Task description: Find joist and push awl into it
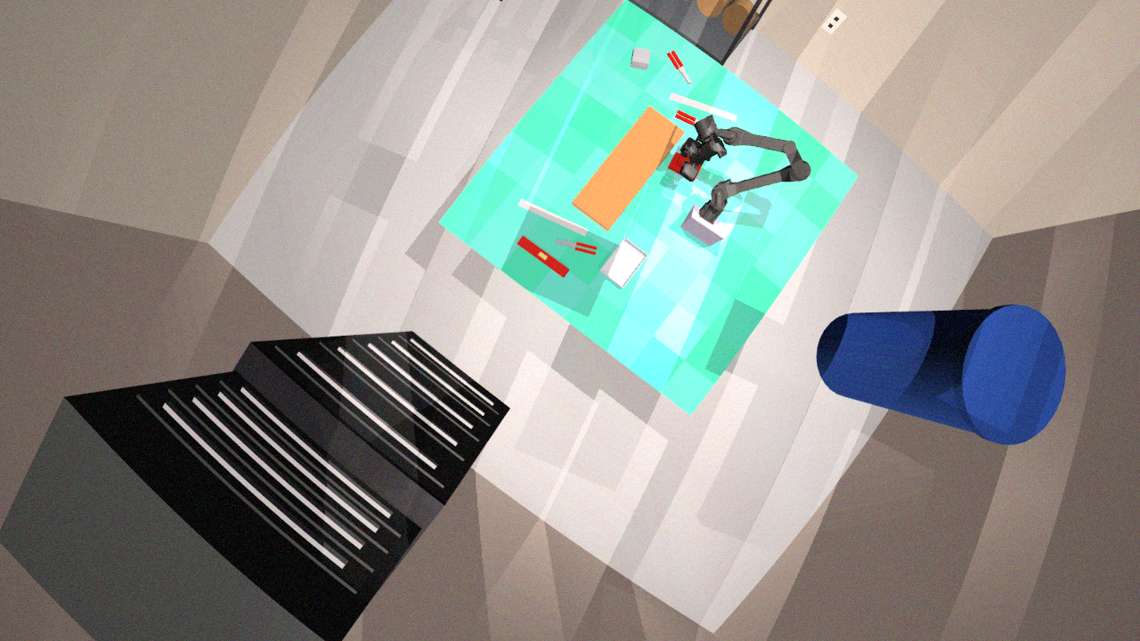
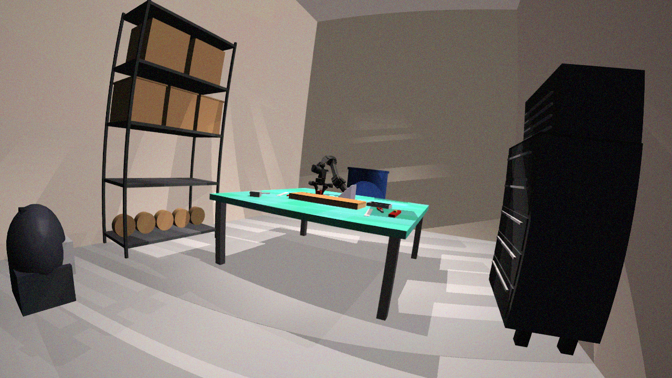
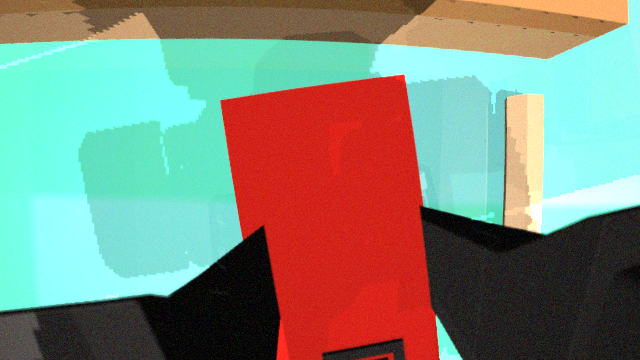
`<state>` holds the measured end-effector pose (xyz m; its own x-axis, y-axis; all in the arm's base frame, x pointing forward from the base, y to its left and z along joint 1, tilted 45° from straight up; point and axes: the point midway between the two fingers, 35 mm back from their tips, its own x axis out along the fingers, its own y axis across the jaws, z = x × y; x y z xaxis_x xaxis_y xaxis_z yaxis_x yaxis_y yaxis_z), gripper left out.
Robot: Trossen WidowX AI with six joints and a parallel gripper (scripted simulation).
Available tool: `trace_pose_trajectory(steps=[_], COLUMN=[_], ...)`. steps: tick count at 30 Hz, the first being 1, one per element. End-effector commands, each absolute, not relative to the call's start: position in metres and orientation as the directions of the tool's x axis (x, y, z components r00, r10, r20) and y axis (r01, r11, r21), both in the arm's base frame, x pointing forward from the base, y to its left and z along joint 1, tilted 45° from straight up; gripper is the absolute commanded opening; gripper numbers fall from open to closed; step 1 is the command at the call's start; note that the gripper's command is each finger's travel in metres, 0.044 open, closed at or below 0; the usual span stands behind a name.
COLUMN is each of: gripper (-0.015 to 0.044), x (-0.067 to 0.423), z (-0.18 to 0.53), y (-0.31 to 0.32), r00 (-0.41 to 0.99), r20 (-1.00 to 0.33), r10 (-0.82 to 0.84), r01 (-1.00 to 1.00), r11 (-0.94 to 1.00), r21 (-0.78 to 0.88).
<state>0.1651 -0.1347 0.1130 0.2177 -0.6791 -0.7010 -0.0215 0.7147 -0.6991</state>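
The red stud finder (image 3: 330, 200) (image 1: 679, 166) lies flat on the green table (image 1: 717, 303) (image 3: 100, 90), just beside the long edge of the orange floor panel (image 1: 624, 161) (image 2: 328, 200) (image 3: 525, 30). My gripper (image 3: 335, 223) (image 1: 691, 157) (image 2: 319, 187) is down over it, its black fingers pressed on both long sides of the stud finder. The awl (image 3: 522, 160), with a beige handle, lies on the table just right of the stud finder. The white tray (image 1: 623, 261) stands near the panel's other end.
A red level (image 1: 542, 256) and a red-handled screwdriver (image 1: 577, 244) lie left of the tray. White strips (image 1: 552, 215) (image 1: 701, 103), a grey block (image 1: 639, 57) and another red tool (image 1: 679, 65) lie around the panel. The arm's base (image 1: 703, 227) stands near the tray.
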Motion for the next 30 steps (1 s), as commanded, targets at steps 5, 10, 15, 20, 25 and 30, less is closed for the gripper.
trace_pose_trajectory(steps=[5, 10, 15, 20, 25, 30], gripper=[0.0000, 0.0000, 0.0000, 0.0000, 0.0000, 0.0000], x=[0.171, 0.173, 0.174, 0.173, 0.172, 0.174], z=[0.127, 0.138, 0.150, 0.162, 0.176, 0.184], y=[-0.118, -0.105, -0.093, -0.081, -0.070, -0.065], r00=[0.218, 0.213, 0.211, 0.211, 0.216, 0.221], r20=[-0.714, -0.720, -0.721, -0.716, -0.707, -0.700], r10=[-0.666, -0.660, -0.660, -0.665, -0.674, -0.679], r01=[-0.021, -0.022, -0.023, -0.024, -0.024, -0.022], r11=[0.728, 0.734, 0.734, 0.729, 0.720, 0.714], r21=[-0.685, -0.679, -0.679, -0.684, -0.694, -0.699])
